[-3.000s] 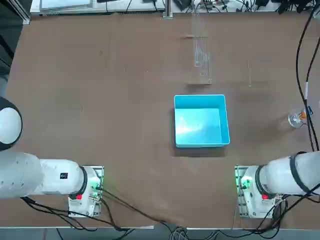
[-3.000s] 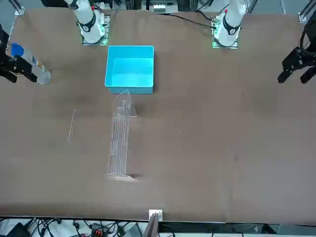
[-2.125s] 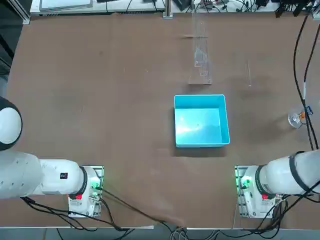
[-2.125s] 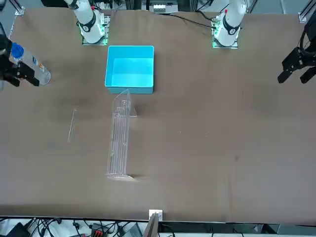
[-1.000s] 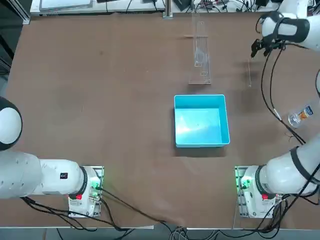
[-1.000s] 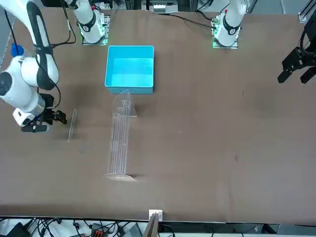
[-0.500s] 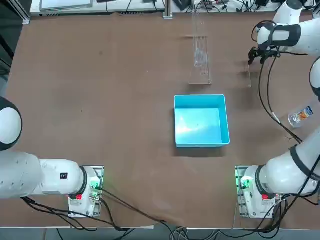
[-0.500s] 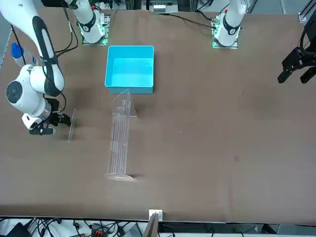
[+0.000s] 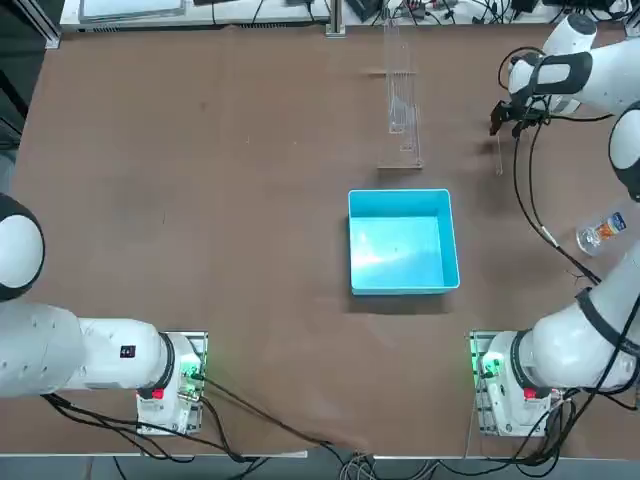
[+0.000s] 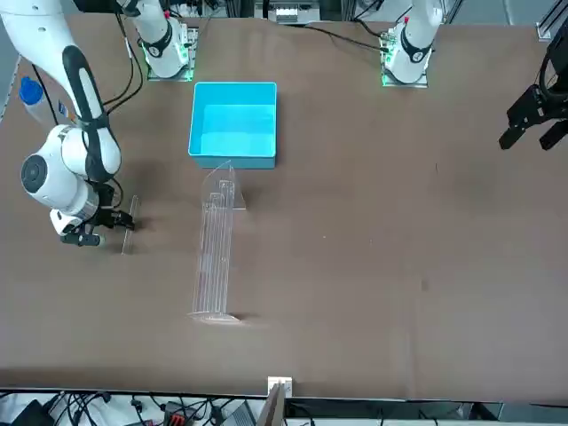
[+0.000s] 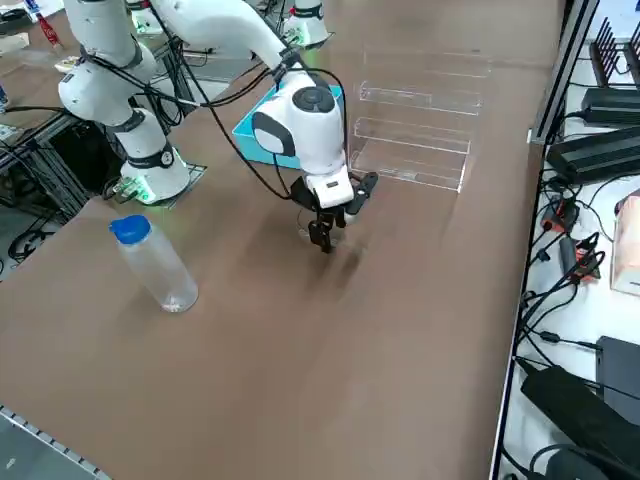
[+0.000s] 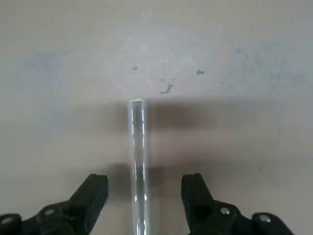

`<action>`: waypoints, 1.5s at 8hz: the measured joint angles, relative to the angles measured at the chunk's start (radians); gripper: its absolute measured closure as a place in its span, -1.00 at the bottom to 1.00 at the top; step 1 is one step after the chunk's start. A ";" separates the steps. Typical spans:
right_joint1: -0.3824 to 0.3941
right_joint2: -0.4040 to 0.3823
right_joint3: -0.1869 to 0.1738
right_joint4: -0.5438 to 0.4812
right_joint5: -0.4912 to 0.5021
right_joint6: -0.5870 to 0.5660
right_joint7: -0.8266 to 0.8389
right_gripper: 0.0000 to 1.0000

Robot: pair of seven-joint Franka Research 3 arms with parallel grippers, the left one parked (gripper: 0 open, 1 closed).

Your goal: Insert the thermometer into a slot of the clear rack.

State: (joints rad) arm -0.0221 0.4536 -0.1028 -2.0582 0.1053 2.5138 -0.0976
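Glass thermometer (image 12: 138, 161) lies flat on the table (image 9: 200, 150), beside the clear rack (image 9: 401, 90). Right gripper (image 12: 144, 196) straddles it with fingers spread, apparently not yet touching. Centre the rod between the fingers, descend, then close gently.

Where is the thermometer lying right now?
The thermometer lies flat on the table, between the open fingers of the right end effector; in the front view it is left of the clear rack.

text: none readable | labels: none legible | numbers: none
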 joint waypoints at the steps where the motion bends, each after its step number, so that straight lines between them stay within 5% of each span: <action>1: 0.004 0.012 0.004 0.000 0.000 0.017 0.033 -0.85; 6: 0.010 0.045 0.009 0.000 0.002 0.052 0.067 -0.63; 11: 0.010 0.050 0.007 0.001 0.002 0.052 0.068 0.04; 12: 0.009 0.046 0.005 0.003 0.002 0.051 0.068 0.44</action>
State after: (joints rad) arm -0.0127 0.4998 -0.0974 -2.0549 0.1073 2.5651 -0.0291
